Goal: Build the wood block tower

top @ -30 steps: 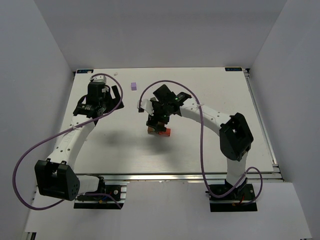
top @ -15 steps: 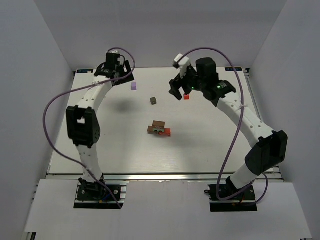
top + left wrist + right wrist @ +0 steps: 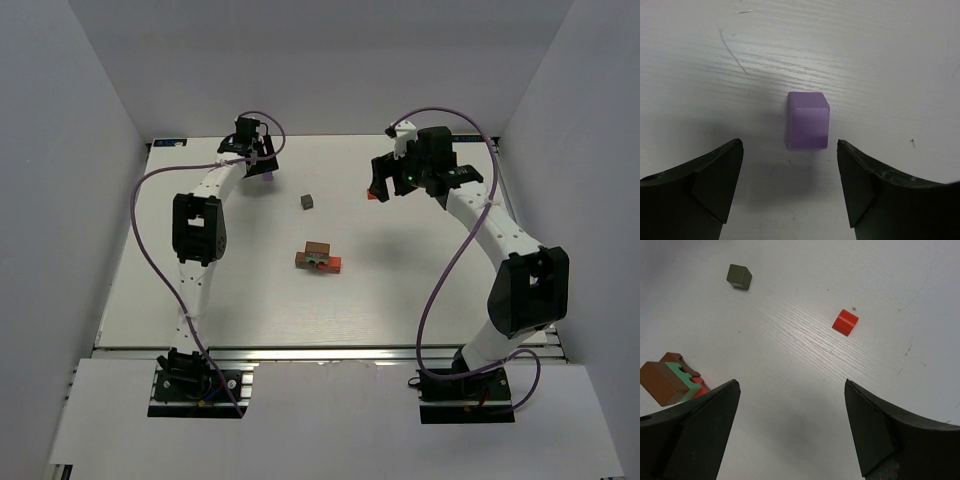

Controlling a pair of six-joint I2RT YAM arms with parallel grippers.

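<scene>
Open left jaws at far-left of surface [image 3: 420, 290], wide apart, w/ lilac cube [image 3: 807, 120] between the tips. Cube flat on the surface, clear gap on left of wrist view, only a sliver on the right; no contact visible either side. From top cam, same cube [image 3: 267, 172] mostly tucked under the left arm's [image 3: 205, 200] wrist, nr back edge.

Open right jaws too, nothing between them, up above the surface a little right of centre. In right wrist view, red cube [image 3: 845, 322] ahead of the tips, on its own, untouched. Dark grey cube [image 3: 739, 276] further off, twd upper left of that view, also on its own.

Tower [image 3: 318, 258] nr centre of surface, well apart from both arms. Low stack only: brown bar and green piece [image 3: 682, 381] side by side, touching, another brown piece behind, bit of red at the bottom edge. From top cam, brown on top, red poking out at the right.

Dark grey cube [image 3: 308, 201] btwn tower and back edge; red cube [image 3: 373, 196] just beside right arm's [image 3: 480, 220] wrist.
</scene>
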